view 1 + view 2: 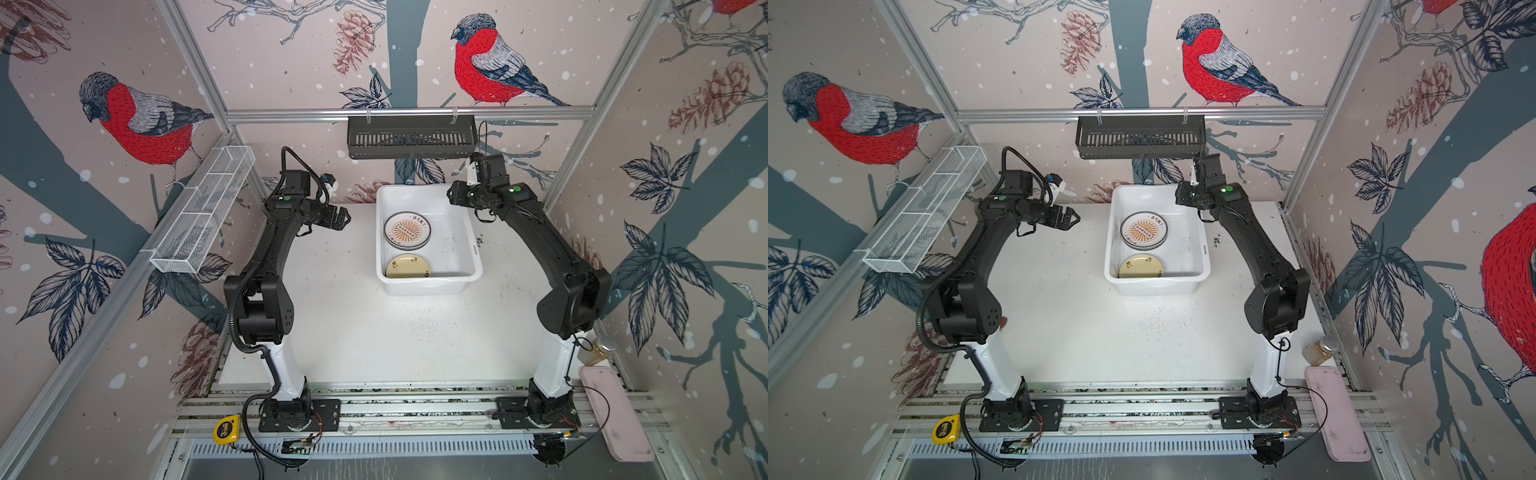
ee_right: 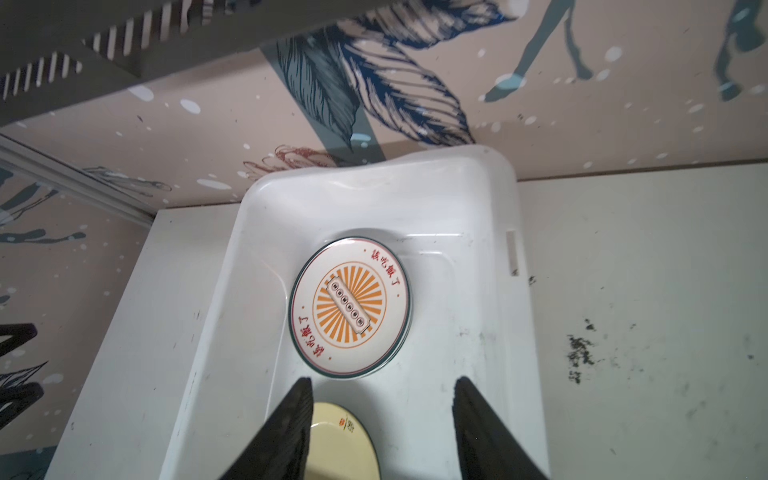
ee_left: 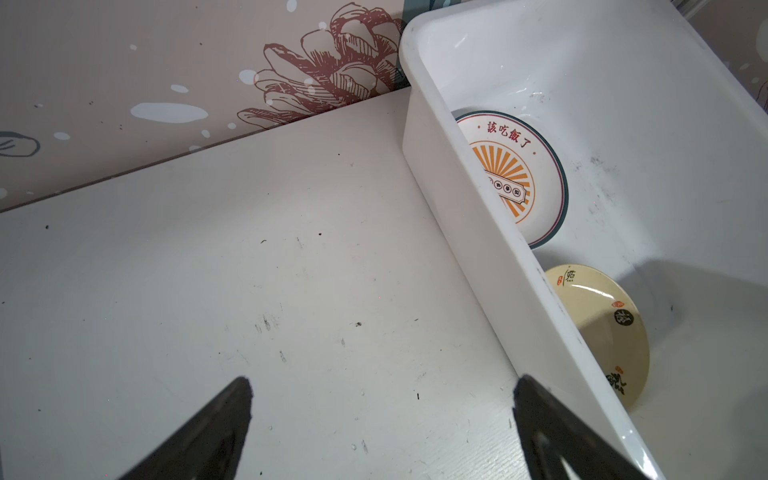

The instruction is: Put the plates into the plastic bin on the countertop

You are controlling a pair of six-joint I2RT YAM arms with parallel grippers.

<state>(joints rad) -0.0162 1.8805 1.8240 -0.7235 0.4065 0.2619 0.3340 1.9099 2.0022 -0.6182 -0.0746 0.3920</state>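
Inside the plastic bin [image 1: 451, 253] lie sunburst plate [image 1: 407, 231] and yellow plate [image 1: 407, 267]; left end effector [image 3: 382, 399] and right end effector [image 2: 382, 384] both stand apart.

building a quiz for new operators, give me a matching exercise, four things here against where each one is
Things: 1 sunburst plate; 2 pale yellow plate; 3 left gripper; 4 tape measure
Places: a on the front rails; b in the plastic bin, at its near wall; c over the countertop beside the bin; d in the bin, around its middle
Pairs: 1-d; 2-b; 3-c; 4-a
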